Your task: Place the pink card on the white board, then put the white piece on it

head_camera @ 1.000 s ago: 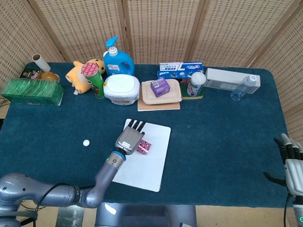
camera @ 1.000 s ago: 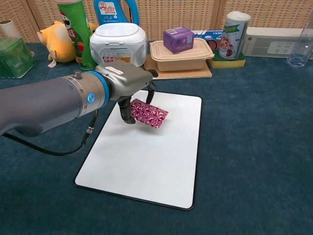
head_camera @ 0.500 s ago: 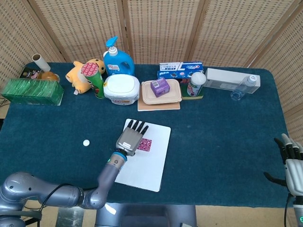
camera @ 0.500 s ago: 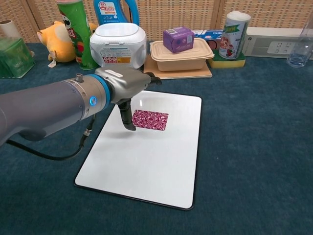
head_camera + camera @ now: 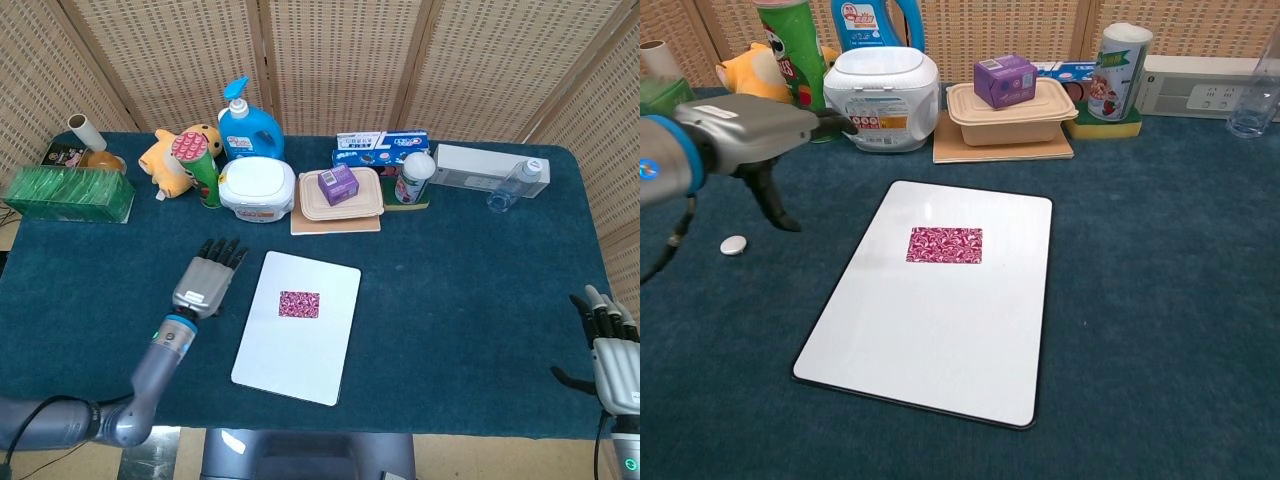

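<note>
Pink card (image 5: 299,303) flat on white board (image 5: 275,365), left hand (image 5: 207,281) beside it, fingers (image 5: 225,253) apart, empty

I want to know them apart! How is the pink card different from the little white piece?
The pink card is a flat patterned rectangle; the white piece is a plain round button shape. The pink card lies on the white board; the white piece sits on the blue cloth, left of the board. Nothing holds either.
</note>
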`<state>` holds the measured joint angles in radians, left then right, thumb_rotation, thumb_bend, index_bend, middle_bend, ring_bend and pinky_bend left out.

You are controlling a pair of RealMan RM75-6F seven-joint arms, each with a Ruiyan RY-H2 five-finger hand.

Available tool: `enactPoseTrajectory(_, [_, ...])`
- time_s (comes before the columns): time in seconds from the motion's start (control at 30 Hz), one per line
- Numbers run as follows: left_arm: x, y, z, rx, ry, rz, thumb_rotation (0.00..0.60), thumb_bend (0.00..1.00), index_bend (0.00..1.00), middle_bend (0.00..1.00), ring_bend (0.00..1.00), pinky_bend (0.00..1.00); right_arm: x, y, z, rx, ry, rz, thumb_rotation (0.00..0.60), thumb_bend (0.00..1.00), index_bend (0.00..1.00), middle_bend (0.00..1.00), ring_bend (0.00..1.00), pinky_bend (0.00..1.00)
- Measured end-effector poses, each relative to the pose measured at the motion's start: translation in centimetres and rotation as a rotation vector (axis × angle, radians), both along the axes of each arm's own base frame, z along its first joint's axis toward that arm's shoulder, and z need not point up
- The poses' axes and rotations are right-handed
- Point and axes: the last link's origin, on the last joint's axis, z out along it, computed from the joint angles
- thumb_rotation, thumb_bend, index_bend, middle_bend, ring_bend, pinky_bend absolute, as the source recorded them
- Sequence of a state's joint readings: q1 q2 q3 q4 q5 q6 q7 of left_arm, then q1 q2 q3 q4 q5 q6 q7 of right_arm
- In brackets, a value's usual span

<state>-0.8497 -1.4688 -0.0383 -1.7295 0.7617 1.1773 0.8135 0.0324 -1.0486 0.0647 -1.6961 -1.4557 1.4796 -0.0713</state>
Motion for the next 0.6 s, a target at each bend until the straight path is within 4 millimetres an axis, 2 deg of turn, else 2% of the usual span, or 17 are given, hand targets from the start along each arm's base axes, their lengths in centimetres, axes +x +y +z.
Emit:
enactPoseTrajectory(0.1, [-2.2, -0.4, 0.7, 0.003, -0.021, 0.030, 0.600, 0.16, 0.10, 0.00, 0.00, 0.06, 0.0, 0.0, -0.2, 0.000, 0.003, 0.000, 0.600, 0.00, 0.07, 0.00, 0.00, 0.00])
enactPoseTrajectory(0.17, [-3.3, -0.7, 1.1, 0.005, -0.039, 0.043, 0.600, 0.17, 0.23, 0.00, 0.00, 0.06, 0.0, 0.0, -0.3, 0.004, 0.005, 0.000, 0.600, 0.00, 0.07, 0.00, 0.00, 0.00])
enactPoseTrajectory(0.23, [-4.6, -0.9, 1.5, 0.005, -0.054, 0.052, 0.600, 0.18, 0.31, 0.00, 0.00, 0.06, 0.0, 0.0, -0.4, 0.007, 0.006, 0.001, 0.600, 0.00, 0.07, 0.00, 0.00, 0.00])
enactPoseTrajectory(0.4, [-7.2, -1.4, 1.9, 0.008, -0.039, 0.074, 0.600, 0.18, 0.32, 0.00, 0.00, 0.06, 0.0, 0.0, -0.6, 0.014, 0.005, 0.001, 0.600, 0.00, 0.07, 0.00, 0.00, 0.00])
enactPoseTrajectory(0.6, [-8.3, -1.3, 1.5, 0.015, -0.041, 0.098, 0.600, 0.18, 0.32, 0.00, 0.00, 0.06, 0.0, -0.1, -0.7, 0.018, 0.004, -0.001, 0.600, 0.00, 0.07, 0.00, 0.00, 0.00])
